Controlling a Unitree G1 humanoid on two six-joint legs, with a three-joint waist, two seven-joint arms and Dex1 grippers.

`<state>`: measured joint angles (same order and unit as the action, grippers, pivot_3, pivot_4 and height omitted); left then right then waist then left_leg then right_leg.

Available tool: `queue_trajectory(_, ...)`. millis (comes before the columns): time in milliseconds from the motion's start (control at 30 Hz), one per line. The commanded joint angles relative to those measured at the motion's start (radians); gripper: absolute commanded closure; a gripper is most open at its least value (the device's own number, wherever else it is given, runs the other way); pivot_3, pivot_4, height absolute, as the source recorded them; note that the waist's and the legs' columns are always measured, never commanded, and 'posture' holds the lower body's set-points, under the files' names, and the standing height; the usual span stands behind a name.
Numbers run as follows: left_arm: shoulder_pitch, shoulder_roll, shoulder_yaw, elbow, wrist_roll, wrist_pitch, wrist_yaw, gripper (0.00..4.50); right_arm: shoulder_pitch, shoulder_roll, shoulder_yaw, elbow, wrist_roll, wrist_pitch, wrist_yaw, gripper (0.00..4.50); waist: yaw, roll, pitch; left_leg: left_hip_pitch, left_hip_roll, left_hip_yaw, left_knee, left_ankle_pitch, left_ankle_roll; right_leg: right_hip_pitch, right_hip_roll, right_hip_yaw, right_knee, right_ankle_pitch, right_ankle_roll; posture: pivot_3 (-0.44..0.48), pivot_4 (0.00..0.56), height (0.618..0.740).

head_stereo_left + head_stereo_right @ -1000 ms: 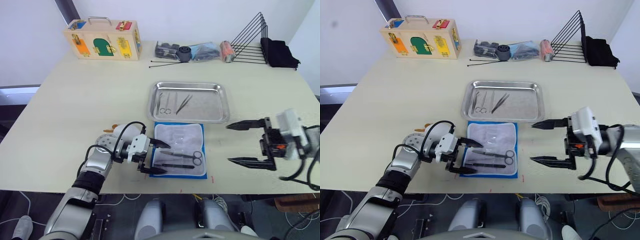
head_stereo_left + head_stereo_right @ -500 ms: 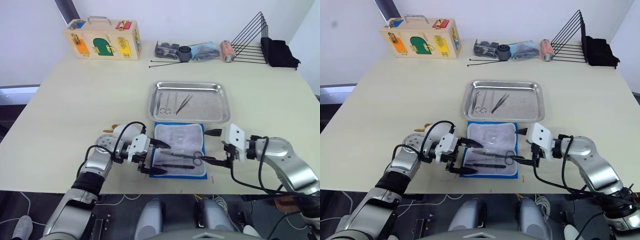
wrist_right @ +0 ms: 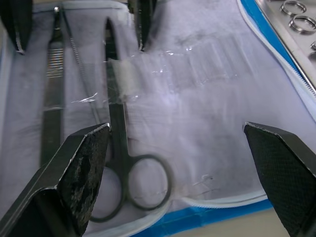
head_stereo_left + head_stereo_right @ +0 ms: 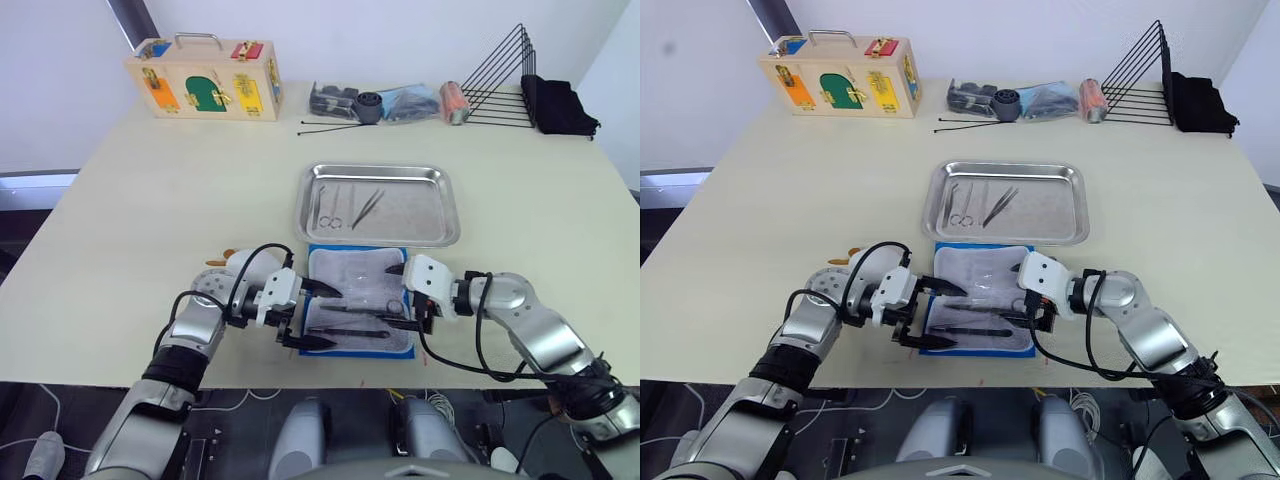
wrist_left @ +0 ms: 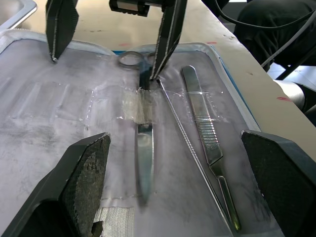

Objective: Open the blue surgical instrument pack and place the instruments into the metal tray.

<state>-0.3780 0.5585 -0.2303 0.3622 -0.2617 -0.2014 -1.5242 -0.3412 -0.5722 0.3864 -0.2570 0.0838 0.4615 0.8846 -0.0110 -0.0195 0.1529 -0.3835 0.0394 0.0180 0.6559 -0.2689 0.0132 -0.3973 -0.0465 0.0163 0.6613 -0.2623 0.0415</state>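
The blue surgical instrument pack (image 4: 358, 300) lies opened flat just in front of the metal tray (image 4: 415, 210), clear inner side up. In the pack lie scissors (image 5: 144, 143), a thin probe (image 5: 182, 133) and a ribbed flat tool (image 5: 205, 133). A second pair of scissors and tweezers (image 4: 345, 205) rest in the tray's left half. My left gripper (image 4: 318, 315) is open over the pack's left edge. My right gripper (image 4: 398, 296) is open over its right edge, straddling the scissors' ring handles (image 3: 133, 182). Neither holds anything.
Along the table's back edge stand a wooden latch box (image 4: 205, 78), dark bagged items (image 4: 375, 102), an orange can (image 4: 455, 102), a black wire rack (image 4: 500, 75) and a black cloth (image 4: 560, 105). Long black rods (image 4: 330, 125) lie before them. The table's front edge runs just in front of the pack.
My right arm has swung in from the table's right side to the pack's right edge, still open. The left gripper and the instruments have not moved.
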Motion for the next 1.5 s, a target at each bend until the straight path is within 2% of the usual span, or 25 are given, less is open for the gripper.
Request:
queue_trajectory(33, 0.038, 0.007, -0.045, -0.002, 0.033, 0.029, -0.02, 0.05, -0.011, -0.021, 0.027, -0.017, -0.024, 0.054, 0.016, 0.0, 0.0, 0.0, 0.0, 0.0, 0.0, 0.0, 0.0, 0.0, 0.0, 0.0, 0.0, 0.0, 0.0, 0.0, 0.0, 0.0, 0.15, 0.74)
queue_trajectory(533, 0.051, 0.009, -0.036, -0.012, 0.032, 0.037, -0.009, 0.05, -0.03, 0.01, 0.075, 0.054, -0.034, 0.038, 0.049, 0.0, -0.003, 0.0, -0.002, 0.001, 0.0, 0.0, 0.0, 0.0, 0.0, 0.0, 0.0, 0.0, 0.0, 0.0, 0.0, 0.0, 0.15, 0.74)
queue_trajectory(633, 0.052, 0.008, -0.036, -0.012, 0.032, 0.042, -0.007, 0.0, -0.031, 0.003, 0.09, 0.081, -0.054, 0.005, 0.063, 0.53, -0.003, -0.001, -0.004, 0.001, 0.0, 0.0, 0.0, 0.0, 0.0, 0.0, 0.0, 0.0, 0.0, 0.0, 0.0, 0.0, 0.15, 0.74)
queue_trajectory(767, 0.056, 0.009, -0.036, -0.011, 0.033, 0.047, -0.001, 0.0, -0.029, -0.003, 0.099, 0.093, -0.063, -0.02, 0.075, 2.02, -0.004, 0.0, -0.006, 0.002, 0.0, 0.0, 0.0, 0.0, 0.0, 0.001, 0.0, 0.001, 0.001, 0.0, 0.0, 0.0, 0.15, 0.74)
queue_trajectory(800, 0.057, 0.009, -0.036, -0.012, 0.031, 0.05, 0.001, 0.0, -0.029, -0.003, 0.099, 0.094, -0.063, -0.022, 0.076, 2.8, -0.004, 0.0, -0.006, 0.002, 0.0, 0.0, 0.0, 0.0, 0.0, 0.001, 0.0, 0.001, 0.001, 0.0, 0.0, 0.0, 0.15, 0.74)
queue_trajectory(833, 0.057, 0.008, -0.036, -0.011, 0.031, 0.051, 0.002, 0.0, -0.029, -0.002, 0.099, 0.094, -0.062, -0.024, 0.079, 3.08, -0.004, 0.0, -0.006, 0.003, 0.0, 0.0, 0.0, 0.0, 0.0, 0.001, 0.0, 0.001, 0.001, 0.0, 0.0, 0.0, 0.15, 0.74)
queue_trajectory(900, 0.057, 0.006, -0.037, -0.008, 0.032, 0.051, 0.003, 0.0, -0.029, 0.0, 0.1, 0.094, -0.056, -0.023, 0.083, 3.91, -0.003, 0.0, -0.006, 0.002, 0.0, 0.0, 0.0, 0.0, 0.0, 0.001, 0.0, 0.001, 0.001, 0.0, 0.0, 0.0, 0.15, 0.74)
queue_trajectory(967, 0.057, 0.006, -0.037, -0.007, 0.033, 0.052, 0.004, 0.0, -0.031, 0.004, 0.1, 0.09, -0.051, -0.018, 0.083, 4.4, -0.003, 0.0, -0.007, 0.002, 0.0, 0.0, 0.0, 0.0, 0.0, 0.001, 0.0, 0.001, 0.001, 0.0, 0.0, 0.0, 0.15, 0.74)
queue_trajectory(1167, 0.059, 0.001, -0.038, -0.003, 0.035, 0.051, 0.01, 0.0, -0.043, 0.005, 0.097, 0.054, -0.044, -0.011, 0.091, 4.4, -0.003, 0.0, -0.008, 0.002, 0.0, 0.0, 0.0, 0.0, 0.0, 0.001, 0.0, 0.001, 0.001, 0.0, 0.0, 0.0, 0.15, 0.74)
queue_trajectory(1500, 0.068, -0.016, -0.04, -0.005, 0.038, 0.051, 0.024, 0.0, -0.14, -0.003, 0.113, -0.08, -0.046, 0.118, 0.118, 4.4, -0.002, 0.0, -0.008, 0.002, 0.0, 0.0, 0.0, 0.0, 0.0, 0.0, 0.0, 0.0, 0.001, 0.0, 0.0, 0.0, 0.15, 0.74)
